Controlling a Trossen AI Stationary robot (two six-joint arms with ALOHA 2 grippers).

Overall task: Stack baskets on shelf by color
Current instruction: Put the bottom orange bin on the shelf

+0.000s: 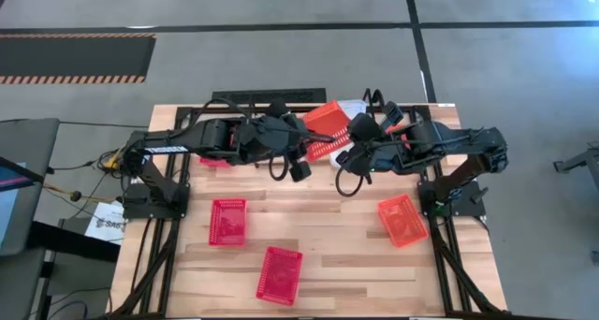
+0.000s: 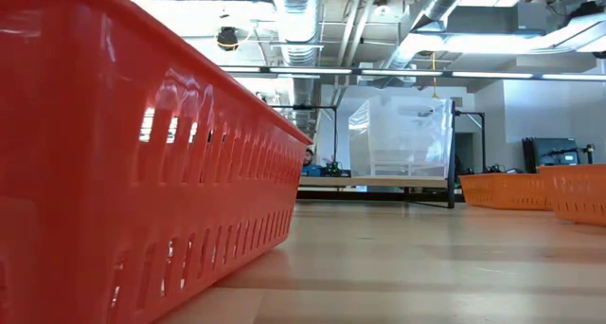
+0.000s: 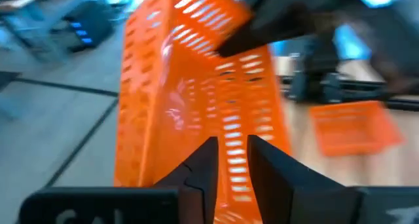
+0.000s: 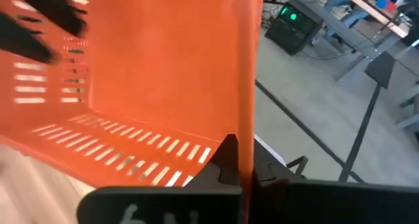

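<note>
Right gripper (image 4: 237, 164) pinches the side wall of a tilted orange slotted plastic basket (image 1: 329, 128) at 12 o'clock above the wooden table (image 1: 337, 254). Left gripper (image 3: 230, 160) sits at the basket's underside; its jaws are part open. Little writing is readable. Red mesh baskets (image 1: 227, 221) lie at 7 o'clock, an orange one (image 1: 402, 219) at 4, with bare wood between.

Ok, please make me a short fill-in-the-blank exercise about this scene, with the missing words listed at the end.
1. The right gripper is shut on the rim of the ____ basket held above the table's far edge.
2. Besides that one, ____ baskets lie flat on the table.
3. The left gripper is next to the ____ basket.

Missing words: orange; five; same
</note>
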